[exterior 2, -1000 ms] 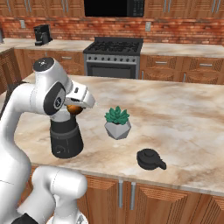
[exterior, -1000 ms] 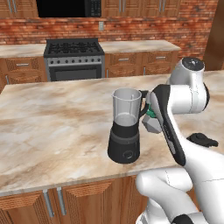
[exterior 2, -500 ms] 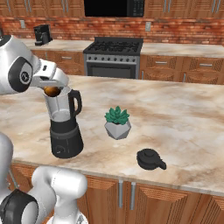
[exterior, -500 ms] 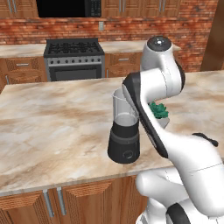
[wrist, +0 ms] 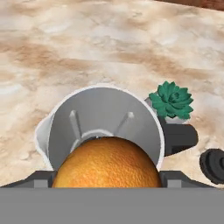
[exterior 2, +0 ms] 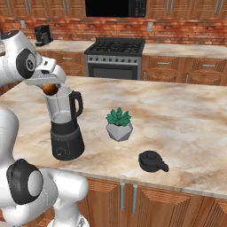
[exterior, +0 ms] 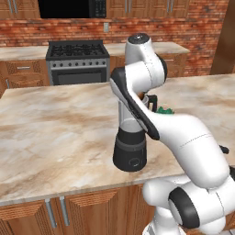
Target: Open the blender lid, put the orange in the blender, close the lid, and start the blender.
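The blender (exterior 2: 65,129) stands on the island counter with its black base (exterior: 130,156) and open clear jar (wrist: 101,117); no lid is on it. Just above the jar's mouth is the orange (exterior 2: 49,88), with my gripper (exterior 2: 48,84) shut on it. In the hand view the orange (wrist: 106,162) sits between the fingertips (wrist: 40,177), with the jar's inside right beneath. The blender lid (exterior 2: 152,161) lies on the counter to the right of the blender, and it also appears in the hand view, the lid (wrist: 214,165) at the right edge. My arm hides part of the jar in the left base view.
A green succulent in a grey pot (exterior 2: 119,124) stands between the blender and the lid, close to the blender's handle (wrist: 177,138). A stove (exterior 2: 114,55) and wooden cabinets run along the far wall. The marble counter (exterior 2: 186,111) stretches wide to the right.
The arm has swung up from beside the blender and carried the orange over the jar's open top. The blender, the lid and the succulent have stayed put.
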You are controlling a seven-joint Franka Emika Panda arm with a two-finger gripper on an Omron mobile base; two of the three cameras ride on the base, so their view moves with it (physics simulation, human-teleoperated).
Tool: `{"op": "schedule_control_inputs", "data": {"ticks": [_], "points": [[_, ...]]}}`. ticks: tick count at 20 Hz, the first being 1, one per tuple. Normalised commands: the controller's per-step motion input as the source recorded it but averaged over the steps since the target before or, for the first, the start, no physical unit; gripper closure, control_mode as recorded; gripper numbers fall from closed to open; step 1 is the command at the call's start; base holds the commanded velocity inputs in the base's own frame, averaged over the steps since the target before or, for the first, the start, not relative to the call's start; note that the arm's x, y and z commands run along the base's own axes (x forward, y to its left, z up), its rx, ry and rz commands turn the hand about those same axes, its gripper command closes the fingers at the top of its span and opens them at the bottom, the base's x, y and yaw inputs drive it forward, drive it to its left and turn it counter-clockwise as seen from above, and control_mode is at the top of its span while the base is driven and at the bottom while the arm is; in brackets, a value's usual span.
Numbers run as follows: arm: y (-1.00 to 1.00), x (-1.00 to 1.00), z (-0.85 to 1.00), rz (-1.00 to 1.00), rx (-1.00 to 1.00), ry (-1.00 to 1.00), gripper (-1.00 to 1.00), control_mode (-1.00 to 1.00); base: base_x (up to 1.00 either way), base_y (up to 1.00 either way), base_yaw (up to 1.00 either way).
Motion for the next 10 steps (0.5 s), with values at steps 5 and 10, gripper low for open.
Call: {"op": "schedule_control_inputs", "data": {"ticks": [5,10], "points": [[0.0,0.27,-0.85,0.07,0.0,0.16,1.0,-1.0,0.0,0.0,0.0],[0.0,0.25,-0.12,0.06,0.0,0.02,1.0,-1.0,0.0,0.0,0.0]]}}
